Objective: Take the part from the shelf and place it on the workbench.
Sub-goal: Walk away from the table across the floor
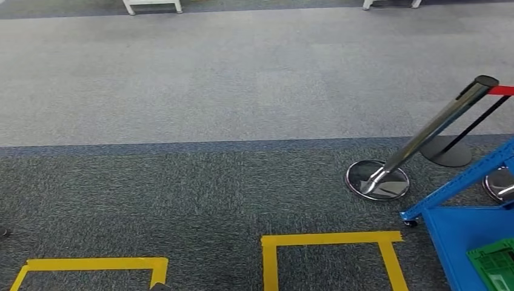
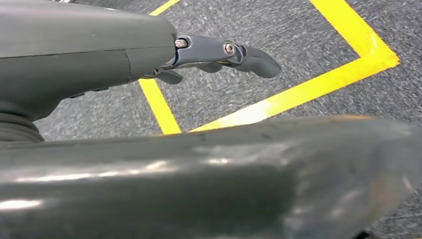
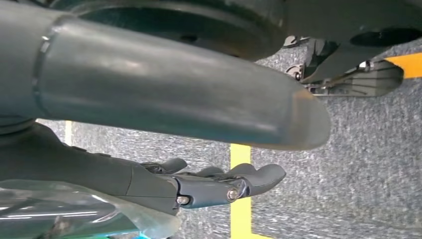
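At the right edge of the head view stands a blue shelf cart [image 1: 463,233]. A green crate [image 1: 494,264] lies on its deck, and I cannot make out any part in it. My left hand [image 2: 214,55] hangs over the grey carpet, its fingers loosely stretched and holding nothing. My right hand [image 3: 219,181] also hangs low over the carpet, with its fingers loosely extended and nothing between them. A clear glossy shape [image 3: 74,209] lies beside the right wrist; I cannot tell what it is.
A chrome stanchion [image 1: 424,136] with a red belt leans just beyond the cart, and another stanchion's base [image 1: 447,151] sits behind it. Two yellow tape squares [image 1: 330,239] [image 1: 91,264] mark the dark carpet near my feet. White furniture legs [image 1: 151,6] stand far ahead.
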Available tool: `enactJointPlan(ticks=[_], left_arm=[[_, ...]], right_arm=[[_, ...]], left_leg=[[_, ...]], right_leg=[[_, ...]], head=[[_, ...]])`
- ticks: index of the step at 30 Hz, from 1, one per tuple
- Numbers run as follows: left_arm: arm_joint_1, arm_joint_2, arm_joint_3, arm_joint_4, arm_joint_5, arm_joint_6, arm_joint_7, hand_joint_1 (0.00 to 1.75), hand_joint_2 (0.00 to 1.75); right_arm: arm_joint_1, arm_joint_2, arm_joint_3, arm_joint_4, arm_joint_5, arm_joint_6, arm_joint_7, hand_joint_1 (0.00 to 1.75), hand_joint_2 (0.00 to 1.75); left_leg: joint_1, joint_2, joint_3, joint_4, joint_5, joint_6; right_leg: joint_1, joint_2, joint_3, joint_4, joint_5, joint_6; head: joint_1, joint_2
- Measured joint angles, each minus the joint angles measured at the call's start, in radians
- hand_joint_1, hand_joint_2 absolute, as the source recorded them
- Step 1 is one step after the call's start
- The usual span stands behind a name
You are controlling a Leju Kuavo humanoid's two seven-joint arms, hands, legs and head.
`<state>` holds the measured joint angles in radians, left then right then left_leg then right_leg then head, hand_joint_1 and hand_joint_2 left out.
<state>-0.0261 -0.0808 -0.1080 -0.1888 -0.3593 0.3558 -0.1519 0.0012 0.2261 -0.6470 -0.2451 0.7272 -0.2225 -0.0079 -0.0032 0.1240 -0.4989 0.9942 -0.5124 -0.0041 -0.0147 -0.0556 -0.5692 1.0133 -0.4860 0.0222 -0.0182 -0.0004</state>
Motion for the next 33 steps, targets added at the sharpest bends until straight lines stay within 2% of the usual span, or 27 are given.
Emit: enactJointPlan(ticks=[1,2,4,5,6,7,8,9,11,12,13,15,16,17,18,19,20,21,22,23,24,25,27,28,30,31,33], left_arm=[[-0.001,0.0,0.0,0.0,-0.001,0.0,0.0,0.0,0.0],[-0.002,-0.001,0.0,0.0,-0.001,0.0,0.0,0.0,0.0],[-0.001,-0.002,0.0,0.0,-0.002,0.0,0.002,0.0,0.0],[0.001,-0.003,0.0,0.0,-0.002,0.0,0.003,0.0,0.0],[0.003,-0.004,0.0,0.0,-0.002,0.0,0.004,0.0,0.0],[0.004,-0.005,0.0,0.0,-0.002,0.0,0.005,0.0,0.0],[0.005,-0.006,0.0,0.0,-0.003,-0.001,0.005,0.0,0.0],[0.004,-0.007,0.0,0.0,-0.003,-0.001,0.005,0.0,0.0],[0.003,-0.006,0.0,0.0,-0.003,-0.002,0.005,0.0,0.0],[0.002,-0.006,0.0,0.0,-0.004,-0.003,0.005,0.0,0.0],[0.001,-0.006,0.0,0.0,-0.004,-0.003,0.005,0.0,0.0],[-0.002,-0.009,0.0,0.0,-0.005,-0.003,0.005,0.0,0.0],[-0.003,-0.01,0.0,0.0,-0.005,-0.003,0.005,0.0,0.0],[-0.003,-0.01,0.0,0.0,-0.005,-0.003,0.005,0.0,0.0],[-0.003,-0.011,0.0,0.0,-0.005,-0.003,0.005,0.0,0.0],[-0.002,-0.012,0.0,0.0,-0.005,-0.003,0.005,0.0,0.0],[0.0,-0.013,0.0,0.0,-0.005,-0.004,0.005,0.0,0.0],[0.002,-0.014,0.0,0.0,-0.005,-0.004,0.005,0.0,0.0],[0.003,-0.014,0.0,0.0,-0.005,-0.004,0.005,0.0,0.0],[0.002,-0.015,0.0,0.0,-0.005,-0.004,0.005,0.0,0.0],[0.001,-0.015,0.0,0.0,-0.005,-0.004,0.005,0.0,0.0],[0.0,-0.016,0.0,0.0,-0.005,-0.004,0.005,0.0,0.0],[0.0,-0.016,0.0,0.0,-0.005,-0.004,0.005,0.0,0.0],[0.0,-0.016,0.0,0.0,-0.005,-0.004,0.005,0.0,0.0],[-0.003,-0.016,0.0,0.0,-0.005,-0.004,0.005,0.0,0.0],[-0.005,-0.016,0.0,0.0,-0.006,-0.004,0.005,0.0,0.0],[-0.007,-0.016,0.0,0.0,-0.006,-0.004,0.005,0.0,0.0]], right_arm=[[0.0,0.0,-0.001,0.0,0.0,0.0,0.002,0.0,0.0],[0.0,0.0,-0.002,0.0,-0.001,0.0,0.004,0.0,0.0],[-0.003,-0.001,-0.002,0.0,-0.002,0.002,0.01,0.0,0.0],[-0.004,-0.001,-0.002,0.0,-0.002,0.004,0.013,0.0,0.0],[-0.004,-0.001,-0.003,0.0,-0.003,0.005,0.016,0.0,0.0],[-0.003,-0.001,-0.003,0.0,-0.003,0.006,0.019,0.0,0.0],[-0.002,-0.002,-0.004,0.0,-0.003,0.006,0.023,0.0,0.0],[-0.001,-0.002,-0.005,0.0,-0.003,0.006,0.026,0.0,0.0],[-0.002,-0.002,-0.008,0.0,-0.004,0.008,0.033,0.0,0.0],[-0.003,-0.002,-0.01,0.0,-0.004,0.009,0.036,0.0,0.0],[-0.004,-0.002,-0.01,0.001,-0.004,0.009,0.038,0.0,0.0],[-0.002,-0.002,-0.013,0.001,-0.004,0.009,0.041,0.0,0.0],[0.0,-0.003,-0.014,0.002,-0.004,0.009,0.042,0.0,0.0],[0.0,-0.003,-0.016,0.002,-0.004,0.009,0.042,0.0,0.0],[-0.001,-0.004,-0.018,0.002,-0.004,0.009,0.043,0.0,0.0],[-0.002,-0.004,-0.019,0.002,-0.004,0.009,0.043,0.0,0.0],[-0.003,-0.005,-0.02,0.002,-0.004,0.009,0.044,0.0,0.0],[-0.004,-0.006,-0.02,0.003,-0.004,0.009,0.044,0.0,0.0],[-0.003,-0.006,-0.02,0.003,-0.004,0.009,0.044,0.0,0.0],[-0.002,-0.007,-0.021,0.003,-0.004,0.009,0.044,0.0,0.0],[-0.001,-0.008,-0.021,0.003,-0.004,0.009,0.044,0.0,0.0],[-0.001,-0.009,-0.022,0.003,-0.004,0.009,0.044,0.0,0.0],[-0.005,-0.01,-0.022,0.003,-0.004,0.009,0.044,0.0,0.0],[-0.006,-0.01,-0.022,0.003,-0.004,0.009,0.044,0.0,0.0],[-0.006,-0.01,-0.023,0.003,-0.004,0.009,0.044,0.0,0.0],[-0.004,-0.01,-0.023,0.003,-0.004,0.009,0.045,0.0,0.0],[-0.005,-0.01,-0.024,0.004,-0.004,0.008,0.049,0.0,0.0]], left_leg=[[0.003,-0.009,-0.001,0.008,-0.01,-0.005],[0.006,-0.031,-0.01,0.034,-0.031,-0.009],[0.01,-0.088,-0.059,0.151,-0.101,-0.013],[0.011,-0.105,-0.091,0.223,-0.133,-0.013],[0.01,-0.112,-0.116,0.278,-0.151,-0.011],[0.01,-0.115,-0.127,0.299,-0.148,-0.008],[0.01,-0.119,-0.12,0.28,-0.125,-0.003],[0.009,-0.128,-0.097,0.224,-0.087,0.002],[0.009,-0.176,-0.039,0.085,-0.019,0.014],[0.008,-0.195,-0.02,0.038,-0.005,0.017],[0.007,-0.207,-0.012,0.016,-0.002,0.019],[0.007,-0.192,-0.009,0.003,0.0,0.021],[0.008,-0.18,-0.007,-0.005,0.005,0.024],[0.009,-0.166,-0.005,-0.014,0.011,0.029],[0.011,-0.15,-0.003,-0.022,0.016,0.033],[0.008,-0.134,-0.002,-0.025,0.017,0.036],[0.007,-0.117,-0.003,-0.025,0.017,0.037],[0.006,-0.099,-0.004,-0.025,0.016,0.037],[0.006,-0.083,-0.003,-0.024,0.016,0.036],[0.007,-0.068,-0.003,-0.024,0.014,0.034],[0.008,-0.055,-0.001,-0.023,0.011,0.031],[0.009,-0.044,0.001,-0.02,0.008,0.026],[0.005,-0.023,0.003,-0.01,-0.003,0.013],[0.002,-0.014,0.005,-0.006,-0.007,0.009],[0.0,0.004,0.009,-0.003,-0.012,0.003],[0.003,-0.003,0.011,0.0,-0.018,-0.001],[0.009,-0.053,-0.009,0.055,-0.059,-0.009]], right_leg=[[0.0,0.01,-0.001,-0.001,0.003,-0.006],[-0.002,0.022,-0.003,-0.003,0.006,-0.013],[-0.001,0.047,-0.006,-0.004,0.01,-0.023],[0.001,0.062,-0.008,-0.004,0.011,-0.026],[0.003,0.078,-0.009,-0.004,0.012,-0.029],[0.005,0.093,-0.01,-0.004,0.013,-0.03],[0.006,0.109,-0.01,-0.004,0.015,-0.03],[0.007,0.124,-0.009,-0.004,0.016,-0.029],[0.008,0.153,-0.011,-0.002,0.02,-0.024],[0.007,0.165,-0.014,-0.001,0.022,-0.02],[0.006,0.176,-0.019,-0.001,0.025,-0.014],[0.002,0.196,-0.03,-0.002,0.031,-0.001],[0.002,0.188,-0.038,0.002,0.028,0.004],[0.003,0.167,-0.051,0.02,0.014,0.008],[0.005,0.137,-0.072,0.058,-0.012,0.011],[0.006,0.102,-0.1,0.115,-0.047,0.014],[0.005,0.081,-0.13,0.182,-0.08,0.018],[0.003,0.07,-0.155,0.239,-0.102,0.022],[0.001,0.063,-0.165,0.266,-0.105,0.026],[-0.002,0.057,-0.155,0.255,-0.091,0.029],[-0.004,0.048,-0.125,0.206,-0.062,0.032],[-0.005,0.026,-0.083,0.134,-0.032,0.034],[-0.001,-0.016,-0.016,0.023,-0.001,0.027],[0.001,-0.027,-0.003,0.002,0.0,0.019],[0.005,-0.008,-0.004,0.002,-0.002,0.003],[0.004,0.003,-0.005,0.002,-0.001,-0.004],[0.002,0.026,-0.005,0.0,0.001,-0.017]], head=[[-0.001,0.0],[-0.004,0.0],[-0.009,0.0],[-0.011,0.0],[-0.011,0.0],[-0.011,0.0],[-0.011,0.0],[-0.011,0.0],[-0.01,0.0],[-0.011,0.0],[-0.01,0.0],[-0.01,0.0],[-0.009,0.0],[-0.007,0.0],[-0.005,0.0],[-0.003,0.0],[-0.001,0.0],[-0.001,0.0],[-0.001,0.0],[-0.001,0.0],[-0.001,0.0],[0.0,0.0],[0.0,0.0],[0.0,0.0],[-0.002,0.0],[-0.002,0.0],[-0.005,0.0]])
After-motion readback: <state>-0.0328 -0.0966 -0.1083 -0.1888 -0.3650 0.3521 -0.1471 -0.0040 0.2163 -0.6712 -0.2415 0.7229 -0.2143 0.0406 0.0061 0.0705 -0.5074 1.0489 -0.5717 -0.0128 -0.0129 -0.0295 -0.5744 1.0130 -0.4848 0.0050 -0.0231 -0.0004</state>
